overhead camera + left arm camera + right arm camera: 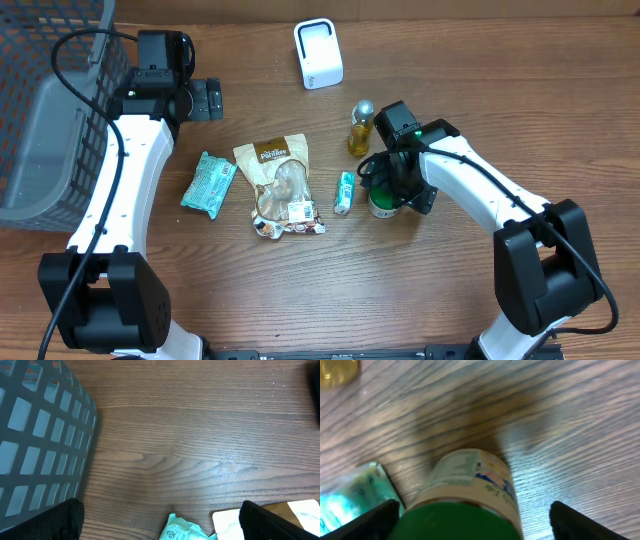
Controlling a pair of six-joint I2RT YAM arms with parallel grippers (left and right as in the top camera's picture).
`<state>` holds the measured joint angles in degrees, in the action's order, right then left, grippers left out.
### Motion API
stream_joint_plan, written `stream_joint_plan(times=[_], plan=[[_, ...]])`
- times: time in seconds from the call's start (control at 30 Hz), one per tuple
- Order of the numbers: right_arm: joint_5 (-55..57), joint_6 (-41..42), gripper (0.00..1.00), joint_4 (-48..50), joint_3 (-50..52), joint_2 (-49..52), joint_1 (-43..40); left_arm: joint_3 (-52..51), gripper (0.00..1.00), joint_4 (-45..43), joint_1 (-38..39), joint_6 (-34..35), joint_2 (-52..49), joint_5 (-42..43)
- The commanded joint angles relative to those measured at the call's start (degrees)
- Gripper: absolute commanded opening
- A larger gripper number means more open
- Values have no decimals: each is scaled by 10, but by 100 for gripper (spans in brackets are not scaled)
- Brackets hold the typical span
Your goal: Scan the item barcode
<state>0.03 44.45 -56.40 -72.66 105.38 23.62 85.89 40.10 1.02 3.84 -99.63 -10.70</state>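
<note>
**Right gripper (475,510) set over the green-lidded jar (470,472), jaws apart on either side of it**
We judge the grasp not yet made: one finger lies close to the lid, the other stands clear. We would centre the jaws and close below the lid, avoiding the teal packet (344,192) at the jar's 9 o'clock and the yellow bottle (360,128) at 11. No barcode shows, so we would then turn the label toward the white scanner (318,52) at the table's 12 o'clock. The left gripper (160,510), at 10 o'clock, hangs wide apart and empty
</note>
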Motion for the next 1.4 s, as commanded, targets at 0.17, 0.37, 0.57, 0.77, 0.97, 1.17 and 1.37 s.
stream_joint_plan(times=[0.17,0.37,0.57,0.77,0.97,1.17,1.37], plan=[[15,-58,94,-89,-106,1,-14,12,100,0,2,-13,10,-2],[16,-103,100,-139,-223,1,-14,12,100,0,2,-13,10,-2],[14,-138,100,-99,-304,1,-10,12,100,0,2,-13,10,-2],[28,-172,99,-6,-296,27,-8,12,100,0,2,-13,10,-2],[18,-176,99,4,-296,78,-7,12,100,0,2,-13,10,-2],[13,-180,91,0,-296,134,-7,12,100,0,2,-13,10,-2],[14,-179,72,-1,-296,139,-7,12,100,0,2,-13,10,-2]])
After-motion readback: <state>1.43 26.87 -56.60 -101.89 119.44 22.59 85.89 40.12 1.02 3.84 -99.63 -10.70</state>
